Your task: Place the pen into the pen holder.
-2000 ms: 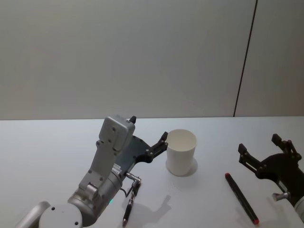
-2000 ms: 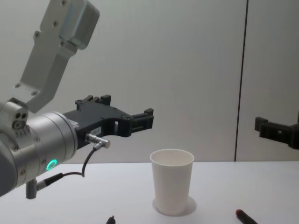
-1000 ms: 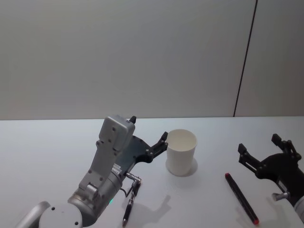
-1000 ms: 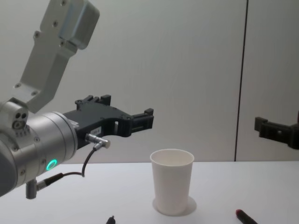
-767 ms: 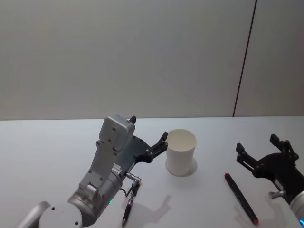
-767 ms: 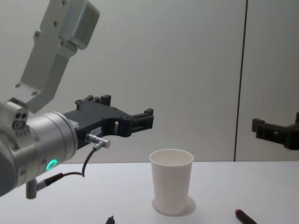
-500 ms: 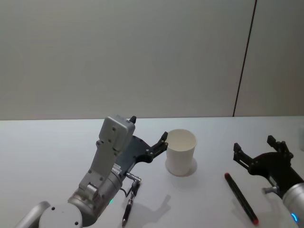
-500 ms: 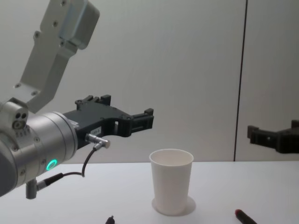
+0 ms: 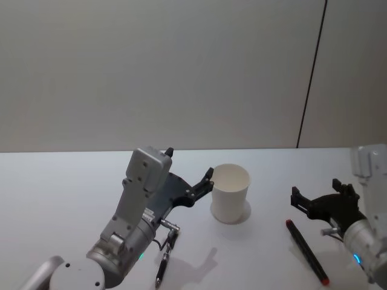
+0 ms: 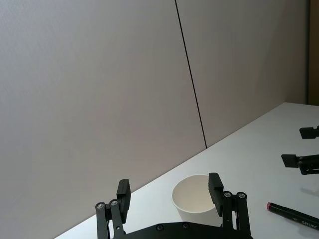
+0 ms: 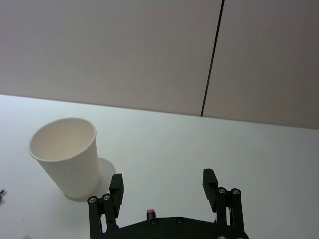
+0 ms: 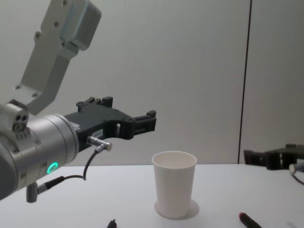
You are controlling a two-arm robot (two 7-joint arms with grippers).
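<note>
While scanning from the left, got the left gripper (image 10: 169, 184) first, hanging in the air with fingers spread wide and nothing between them. Looks parked tbh. Down beside its wrist, back from the fingertips: what looks like a second dark pen (image 9: 161, 272), flat on the table (image 9: 60, 199). Past those fingertips and lower down, found the white paper cup (image 9: 230, 193), upright, mouth open, nothing visible inside. Further right, well apart from the cup, spotted the red-tipped black marker (image 9: 305, 249) lying flat, far end poking out right below the palm of the right gripper (image 11: 163, 179), the rest running back beneath that wrist. Hovering above it with fingers splayed and empty, not touching anything.

Would guess light and stiff for the marker, with a smooth round barrel, so prone to rolling or squirting out of a sloppy pinch. Best to pinch across the middle of the barrel, clear of the red ends, to keep balance when tipping upright over the cup. Worth babying the cup too: empty paper, so probably slides or tips at any nudge.

Plain white, smooth-looking table, so no help against rolling. Behind, a grey panelled wall (image 9: 151, 72) with one dark vertical seam (image 9: 311, 72) beyond the right gripper.
</note>
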